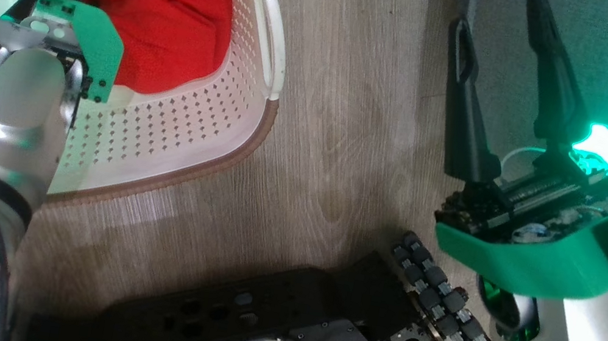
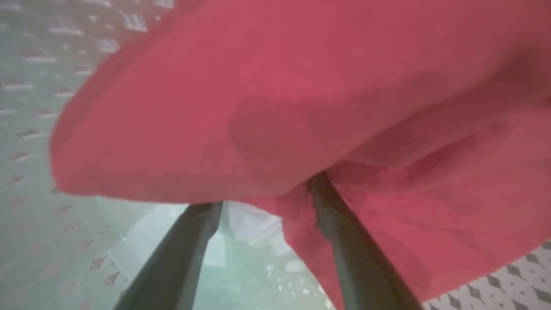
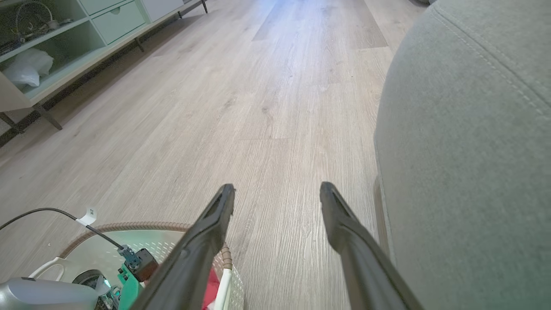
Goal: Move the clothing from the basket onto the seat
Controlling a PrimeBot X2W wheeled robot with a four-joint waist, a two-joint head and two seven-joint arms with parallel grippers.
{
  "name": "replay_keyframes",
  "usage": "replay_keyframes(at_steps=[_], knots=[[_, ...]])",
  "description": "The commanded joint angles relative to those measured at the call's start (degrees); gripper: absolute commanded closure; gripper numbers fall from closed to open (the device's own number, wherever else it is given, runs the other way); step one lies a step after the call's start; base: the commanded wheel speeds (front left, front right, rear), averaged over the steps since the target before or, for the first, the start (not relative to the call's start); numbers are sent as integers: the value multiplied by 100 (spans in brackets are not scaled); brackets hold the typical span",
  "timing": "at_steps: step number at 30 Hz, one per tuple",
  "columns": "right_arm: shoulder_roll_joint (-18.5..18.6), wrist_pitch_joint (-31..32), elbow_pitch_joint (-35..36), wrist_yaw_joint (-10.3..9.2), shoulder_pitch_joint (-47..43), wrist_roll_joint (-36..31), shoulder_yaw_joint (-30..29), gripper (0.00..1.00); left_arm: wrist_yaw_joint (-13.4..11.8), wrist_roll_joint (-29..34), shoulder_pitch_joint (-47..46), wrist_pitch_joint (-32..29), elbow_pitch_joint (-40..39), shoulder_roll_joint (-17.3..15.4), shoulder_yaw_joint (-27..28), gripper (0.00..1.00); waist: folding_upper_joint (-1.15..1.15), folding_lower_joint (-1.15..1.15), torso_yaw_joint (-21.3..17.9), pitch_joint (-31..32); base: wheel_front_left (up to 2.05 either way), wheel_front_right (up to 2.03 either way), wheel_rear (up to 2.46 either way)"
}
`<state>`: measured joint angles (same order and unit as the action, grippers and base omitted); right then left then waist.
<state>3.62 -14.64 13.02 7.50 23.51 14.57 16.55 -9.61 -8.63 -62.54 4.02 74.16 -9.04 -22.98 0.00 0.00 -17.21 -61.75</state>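
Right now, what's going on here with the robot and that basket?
The robot has its left gripper down inside the basket, which sits on the wooden floor. The fingers are spread, with their tips pushed into the red clothing, but they have not closed on it yet. The right gripper hangs open and empty above the floor, beside the grey-green seat. The clothing lies in the basket, so nothing has been carried across so far.
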Motion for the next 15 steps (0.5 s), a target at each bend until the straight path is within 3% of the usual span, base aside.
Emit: replay_keyframes(at_steps=[1, 4, 5, 6, 7, 15], knots=[[-73, -36, 211, -1, -376, 50, 75, 0, 36, 44, 89, -35, -24, -135, -3, 0, 0, 0, -16, -6, 0, 0, 0], [-73, -36, 220, -1, -418, 69, 74, 0, 66, 90, 49, -38, -23, -119, -95, 0, 0, 0, -35, -12, 0, 0, 0], [-73, -36, 219, -1, -425, 73, 74, 0, 78, 99, 38, -50, -23, -120, -120, 31, 0, 0, -42, -16, 0, 0, 0], [-73, -36, 217, -1, -428, 77, 74, 0, 101, 106, 28, -62, -23, -117, -144, 53, 0, 0, -48, -19, 0, 0, 0], [-73, -36, 215, -1, -429, 79, 71, 0, 118, 104, 19, -69, -22, -110, -160, 100, 0, 0, -50, -21, 0, 0, 0], [-74, -36, 161, -1, -400, 110, 41, 0, 335, 100, 17, -54, -22, -121, -299, 100, 0, 0, -65, 1, 0, 0, 0]])
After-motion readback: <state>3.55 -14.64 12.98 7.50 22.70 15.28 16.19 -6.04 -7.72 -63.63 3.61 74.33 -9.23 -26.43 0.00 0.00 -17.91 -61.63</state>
